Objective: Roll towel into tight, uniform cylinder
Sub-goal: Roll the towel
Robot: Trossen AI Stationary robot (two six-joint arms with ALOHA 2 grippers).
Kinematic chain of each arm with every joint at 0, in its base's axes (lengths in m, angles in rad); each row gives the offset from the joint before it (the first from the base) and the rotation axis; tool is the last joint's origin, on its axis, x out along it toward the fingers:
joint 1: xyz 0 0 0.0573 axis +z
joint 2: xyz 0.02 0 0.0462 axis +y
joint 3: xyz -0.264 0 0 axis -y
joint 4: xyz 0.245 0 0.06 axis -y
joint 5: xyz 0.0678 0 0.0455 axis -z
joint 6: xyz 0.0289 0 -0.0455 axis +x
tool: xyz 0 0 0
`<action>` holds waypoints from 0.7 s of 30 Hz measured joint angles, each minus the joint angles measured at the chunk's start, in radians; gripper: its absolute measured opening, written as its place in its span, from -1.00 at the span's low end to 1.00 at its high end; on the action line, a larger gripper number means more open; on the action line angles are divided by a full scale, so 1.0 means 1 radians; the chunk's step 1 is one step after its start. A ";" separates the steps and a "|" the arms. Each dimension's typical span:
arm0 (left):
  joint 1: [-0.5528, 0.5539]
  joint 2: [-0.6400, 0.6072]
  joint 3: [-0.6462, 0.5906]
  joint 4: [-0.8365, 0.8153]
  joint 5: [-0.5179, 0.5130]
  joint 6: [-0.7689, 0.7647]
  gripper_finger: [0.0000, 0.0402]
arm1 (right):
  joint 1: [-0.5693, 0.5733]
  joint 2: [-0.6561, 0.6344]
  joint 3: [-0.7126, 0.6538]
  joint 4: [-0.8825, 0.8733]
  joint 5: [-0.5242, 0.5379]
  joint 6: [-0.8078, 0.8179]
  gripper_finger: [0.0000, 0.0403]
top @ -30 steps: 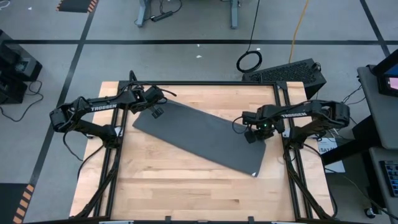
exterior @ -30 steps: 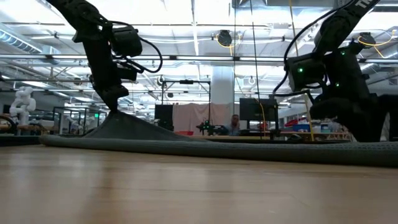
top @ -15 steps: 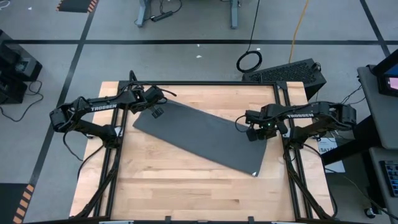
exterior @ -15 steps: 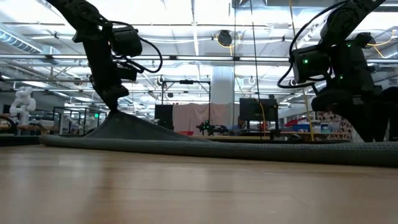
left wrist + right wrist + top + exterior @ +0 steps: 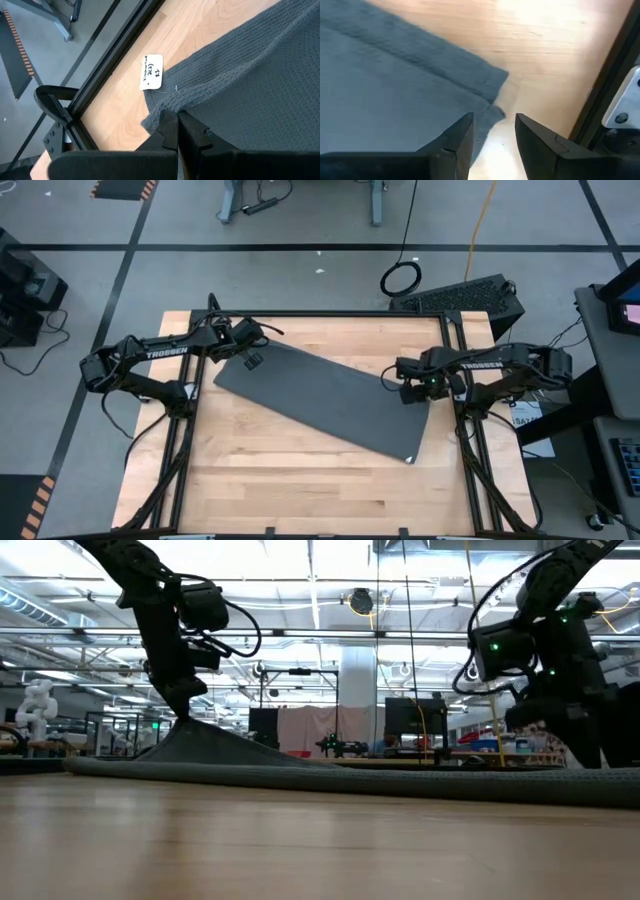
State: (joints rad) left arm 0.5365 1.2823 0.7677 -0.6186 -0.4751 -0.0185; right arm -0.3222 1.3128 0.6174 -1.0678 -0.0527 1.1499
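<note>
The dark grey towel (image 5: 320,400) lies flat and aslant on the wooden table, running from far left to near right. A white tag (image 5: 151,72) sits at its far-left edge. My left gripper (image 5: 250,360) is shut on the corner beside that tag. My right gripper (image 5: 408,393) stands open over the towel's far-right corner (image 5: 490,92). In the right wrist view one finger (image 5: 460,140) is over the cloth and the other (image 5: 535,140) over bare wood. My left gripper pinches the towel's far-left corner (image 5: 159,119) between its two fingers, slanting down from the table's left side. The corner is drawn up into a low peak (image 5: 200,740); the rest of the towel lies on the table. Whether my right gripper touches the towel I cannot tell.
Black frame rails (image 5: 455,360) run along the table's edges, close to both arms. A black box (image 5: 465,295) sits beyond the far right corner. Bare wood (image 5: 300,490) fills the table's near half.
My right gripper has turned a little about its own axis over the towel's far-right corner. The towel and my left gripper have stayed where they were.
</note>
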 joint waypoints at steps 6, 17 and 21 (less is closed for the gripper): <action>0.000 0.000 0.000 0.000 0.004 0.000 -1.00 | -0.013 0.000 -0.033 0.049 -0.005 0.005 -0.33; 0.000 0.000 0.000 0.000 0.006 0.003 -1.00 | -0.012 0.000 -0.059 0.087 0.001 0.010 -0.55; 0.000 0.000 0.000 0.000 0.008 0.005 -1.00 | -0.012 0.000 -0.059 0.088 0.003 0.010 -0.71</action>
State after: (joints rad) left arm 0.5365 1.2823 0.7677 -0.6182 -0.4676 -0.0135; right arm -0.3344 1.3132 0.5587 -0.9794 -0.0498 1.1599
